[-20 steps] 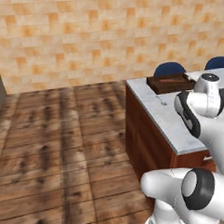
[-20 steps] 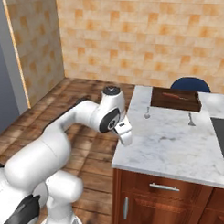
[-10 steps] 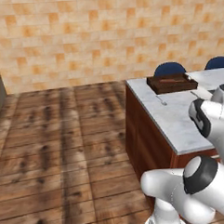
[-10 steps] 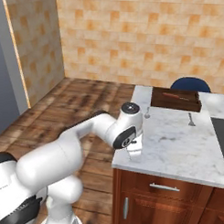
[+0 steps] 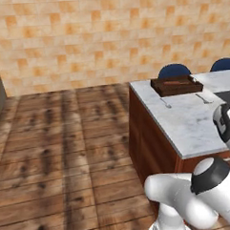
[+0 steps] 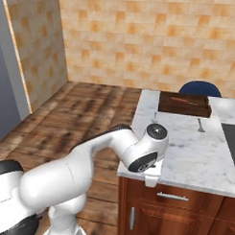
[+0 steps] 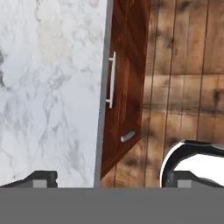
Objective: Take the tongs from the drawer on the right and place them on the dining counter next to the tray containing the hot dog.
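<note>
Claw (image 7: 109, 179) hangs with its fingers spread wide and nothing between them, over the near edge of the counter (image 7: 52, 87), looking straight down. Drawer (image 7: 124, 87) lies shut right below that edge, its bar handle (image 7: 112, 79) just ahead of the fingertips. Tongs cannot be made out anywhere. Tray (image 6: 184, 104) sits well apart at the counter's far end, a faint reddish hot dog (image 6: 185, 99) inside it.

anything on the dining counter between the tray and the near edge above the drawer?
Two thin silver utensils lie just in front of the tray; past them the dining counter is bare marble down to the edge over the drawer, per the right base view.
</note>
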### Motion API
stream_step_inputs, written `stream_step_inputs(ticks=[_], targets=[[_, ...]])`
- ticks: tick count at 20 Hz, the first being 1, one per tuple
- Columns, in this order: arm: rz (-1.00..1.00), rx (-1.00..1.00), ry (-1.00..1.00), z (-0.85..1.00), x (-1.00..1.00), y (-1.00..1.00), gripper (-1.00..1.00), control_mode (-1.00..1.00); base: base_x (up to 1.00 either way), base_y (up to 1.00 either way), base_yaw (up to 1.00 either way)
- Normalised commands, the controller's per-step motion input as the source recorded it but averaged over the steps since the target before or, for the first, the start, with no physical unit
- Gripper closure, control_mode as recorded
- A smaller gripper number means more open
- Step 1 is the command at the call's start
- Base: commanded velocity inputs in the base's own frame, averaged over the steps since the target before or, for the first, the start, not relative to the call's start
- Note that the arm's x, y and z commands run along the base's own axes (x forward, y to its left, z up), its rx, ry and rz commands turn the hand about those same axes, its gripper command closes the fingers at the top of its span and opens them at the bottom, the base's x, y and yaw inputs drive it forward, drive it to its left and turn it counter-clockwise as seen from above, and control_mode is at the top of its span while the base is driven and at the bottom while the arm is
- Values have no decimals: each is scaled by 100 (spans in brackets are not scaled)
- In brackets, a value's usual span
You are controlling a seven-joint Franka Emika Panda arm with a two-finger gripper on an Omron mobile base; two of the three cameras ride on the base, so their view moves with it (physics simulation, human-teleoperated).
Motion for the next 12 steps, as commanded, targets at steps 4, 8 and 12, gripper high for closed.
stream_step_inputs(ticks=[4, 8, 12], targets=[[0, 8, -4, -10, -32, -38, -100, -100, 0, 0, 0], [0, 5, -12, -23, -27, -21, -100, -100, 0, 0, 0], [0, 0, -24, -32, -21, 0, -100, -100, 0, 0, 0]])
